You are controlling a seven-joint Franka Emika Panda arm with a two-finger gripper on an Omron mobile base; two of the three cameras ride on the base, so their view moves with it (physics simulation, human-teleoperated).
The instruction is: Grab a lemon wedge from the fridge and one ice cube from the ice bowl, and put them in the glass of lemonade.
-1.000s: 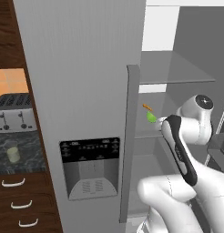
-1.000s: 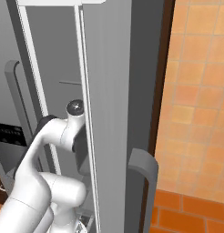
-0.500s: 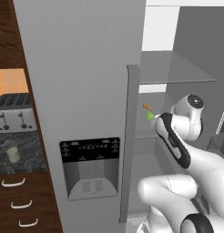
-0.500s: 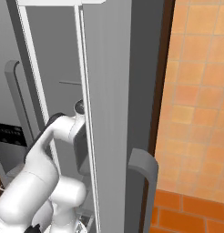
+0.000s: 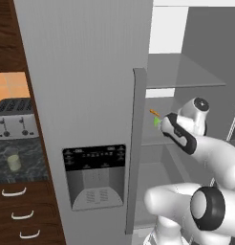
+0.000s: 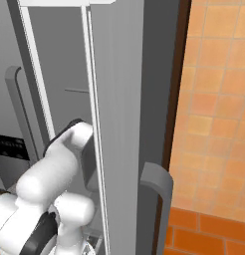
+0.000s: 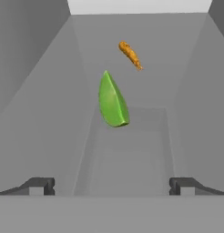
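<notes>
One lemon wedge [image 7: 112,101] and one orange sliver [image 7: 130,54] lie on the fridge [image 5: 90,95] shelf, the sliver farther in. The gripper [image 7: 112,185] faces them with jaws wide apart, holding nothing.

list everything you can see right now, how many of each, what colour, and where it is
fridge: one, grey steel, fills the middle of the left base view, right door open, black dispenser panel in the shut door
lemon wedge: one, bright lime green, on a shelf inside the fridge, ahead of the gripper
orange sliver: one, orange, on the same shelf, beyond the lemon wedge
glass of lemonade: one, clear with pale yellow liquid, on the dark counter left of the fridge
toaster: one, silver, on the counter behind the glass
drawers: three white handles, dark wood, under the counter
tiled wall: one, orange, right of the fridge in the right base view
gripper: one, dark tips, open, short of the lemon wedge, holding nothing
</notes>
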